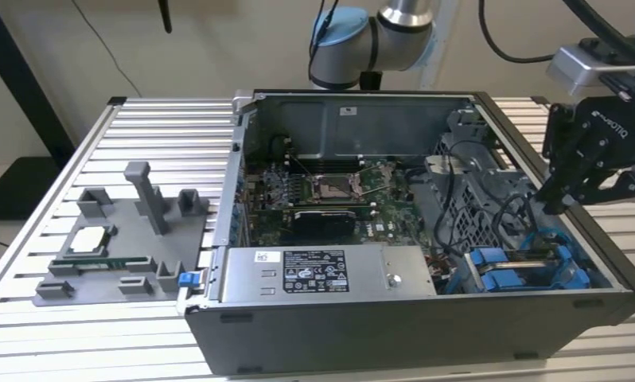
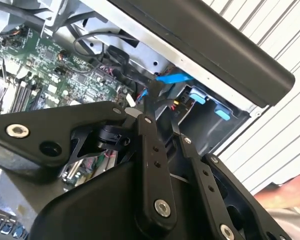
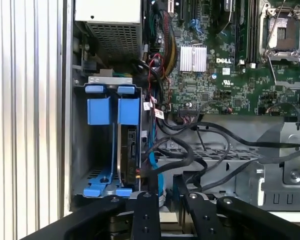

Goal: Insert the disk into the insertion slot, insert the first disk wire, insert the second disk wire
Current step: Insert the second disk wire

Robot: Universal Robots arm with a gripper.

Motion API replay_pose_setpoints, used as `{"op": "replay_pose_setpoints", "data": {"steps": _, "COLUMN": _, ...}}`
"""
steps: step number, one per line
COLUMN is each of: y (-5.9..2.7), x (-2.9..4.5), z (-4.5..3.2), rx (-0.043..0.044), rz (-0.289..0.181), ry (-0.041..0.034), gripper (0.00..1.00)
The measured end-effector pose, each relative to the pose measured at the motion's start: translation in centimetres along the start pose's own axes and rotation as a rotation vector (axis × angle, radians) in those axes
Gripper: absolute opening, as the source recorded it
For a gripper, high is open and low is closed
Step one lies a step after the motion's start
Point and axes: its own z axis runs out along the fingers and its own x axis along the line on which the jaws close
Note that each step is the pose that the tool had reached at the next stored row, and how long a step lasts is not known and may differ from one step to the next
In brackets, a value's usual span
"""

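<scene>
Resting on one slatted metal table (image 1: 137,127), one open computer case (image 1: 424,326) was seen, with one motherboard (image 1: 329,191) and one silver power supply (image 1: 317,274) inside. One drive bay (image 3: 80,150) was seen at the case's corner, with two blue handles (image 3: 98,110) at one end. One disk (image 3: 128,150) was seated on edge in it. One gripper (image 1: 559,195) was held above the bay, near black cables (image 3: 215,135); it was open.

Ribbed aluminium table (image 1: 169,119) before a pale wall (image 1: 222,48).
</scene>
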Motion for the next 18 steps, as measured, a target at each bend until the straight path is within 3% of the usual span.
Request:
{"op": "replay_pose_setpoints", "data": {"steps": 11, "y": -1.49, "x": -0.66, "z": 0.06, "rx": -0.0054, "rz": -0.005, "ry": 0.0001, "gripper": 1.00}}
{"op": "replay_pose_setpoints", "data": {"steps": 18, "y": -1.60, "x": -0.65, "z": 0.31, "rx": -0.0055, "rz": -0.005, "ry": 0.0002, "gripper": 1.00}}
